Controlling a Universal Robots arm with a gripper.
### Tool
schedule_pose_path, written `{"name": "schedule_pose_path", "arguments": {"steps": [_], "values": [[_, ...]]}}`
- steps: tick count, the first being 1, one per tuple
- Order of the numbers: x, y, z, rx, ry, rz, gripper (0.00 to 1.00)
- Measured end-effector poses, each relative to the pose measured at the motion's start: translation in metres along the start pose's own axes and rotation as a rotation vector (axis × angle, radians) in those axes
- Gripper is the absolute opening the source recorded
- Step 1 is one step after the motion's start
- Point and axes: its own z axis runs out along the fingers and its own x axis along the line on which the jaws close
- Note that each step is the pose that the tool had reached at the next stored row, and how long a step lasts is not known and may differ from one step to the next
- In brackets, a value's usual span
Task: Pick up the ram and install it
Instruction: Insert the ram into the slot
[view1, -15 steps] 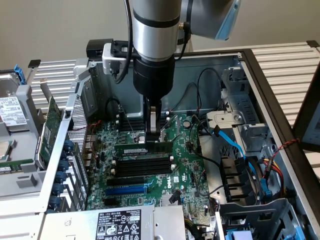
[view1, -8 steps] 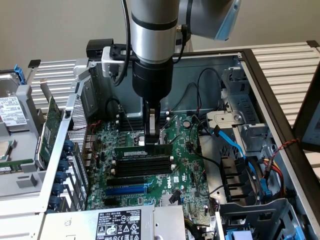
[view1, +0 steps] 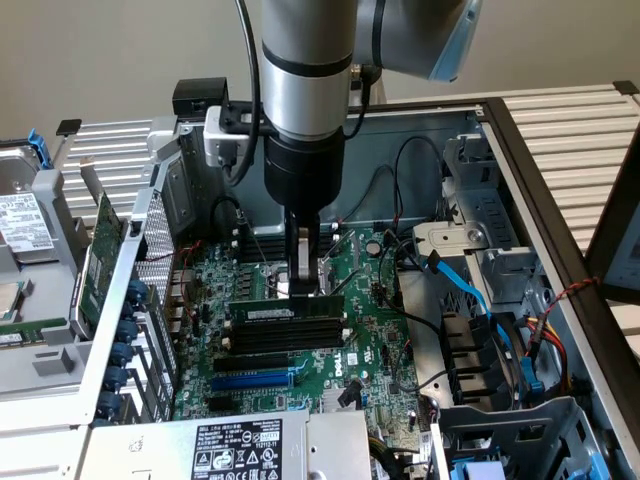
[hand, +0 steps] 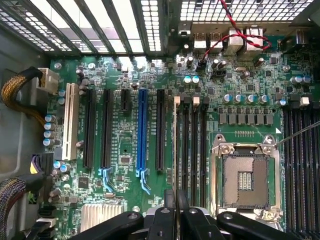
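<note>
Pincer (hand: 176, 202) tight on ram (view1: 285, 310), bottom edge unclear

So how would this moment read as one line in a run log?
gripper: shut on ram | ram: upright, at black slots | seated: cannot tell

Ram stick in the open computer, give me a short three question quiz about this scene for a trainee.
1. True or false: the ram lies flat on the motherboard.
2. The gripper has its jaws shut on: A the ram, B a blue cable, C the hard drive.
3. Fill in: the processor socket is ___ (filled or empty).
Key: 1 false, it stands on edge by the black memory slots; 2 A; 3 empty.
</note>
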Motion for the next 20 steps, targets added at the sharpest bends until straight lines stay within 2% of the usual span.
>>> {"name": "schedule_pose_path", "arguments": {"steps": [5,15,20], "values": [[0.0,0.0001,0.0036,-0.0001,-0.005,0.0,0.13],[-0.003,0.0022,0.0077,-0.0002,-0.005,0.0,0.13],[-0.003,0.0022,0.0132,-0.0002,-0.005,-0.001,0.13]]}}
